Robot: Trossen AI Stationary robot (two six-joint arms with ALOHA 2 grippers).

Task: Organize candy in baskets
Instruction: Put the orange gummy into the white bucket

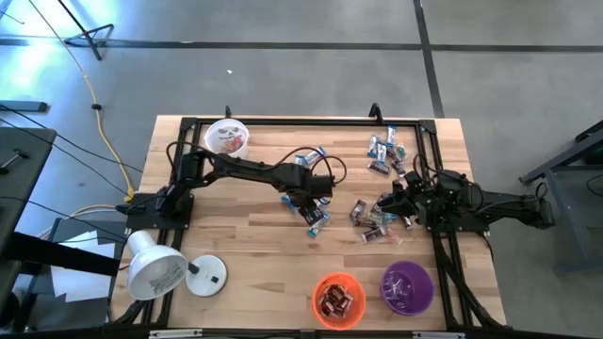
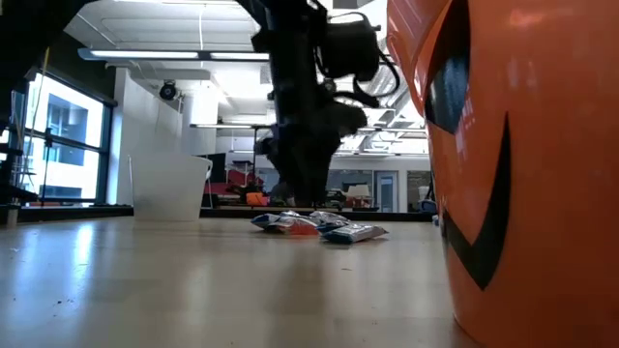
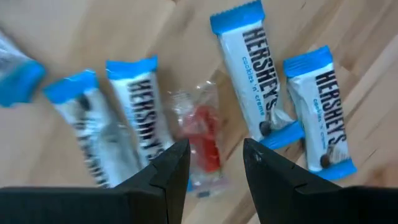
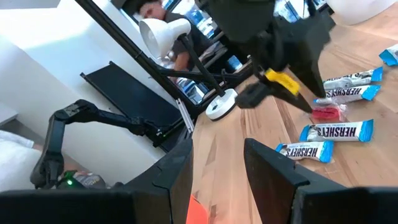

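Observation:
My left gripper (image 3: 214, 154) points down, open, close over a cluster of candy (image 1: 315, 218) at mid-table. A red candy in a clear wrapper (image 3: 202, 134) lies just ahead of the gap between its fingertips, with blue-and-white bars (image 3: 252, 74) flat on the wood on both sides. The right wrist view shows its fingers (image 4: 311, 84) just above the red candy (image 4: 328, 112); whether they touch it I cannot tell. My right gripper (image 4: 217, 162) waits open near the right edge, holding nothing. The white basket (image 1: 227, 137), orange basket (image 1: 337, 299) and purple basket (image 1: 407, 287) stand on the table.
More candy (image 1: 367, 221) lies loose at the far right (image 1: 382, 151) and beside the right gripper. A white lamp (image 1: 160, 268) stands at the near left corner. The orange basket holds some dark-wrapped candy. A black frame (image 1: 283, 122) runs round the table.

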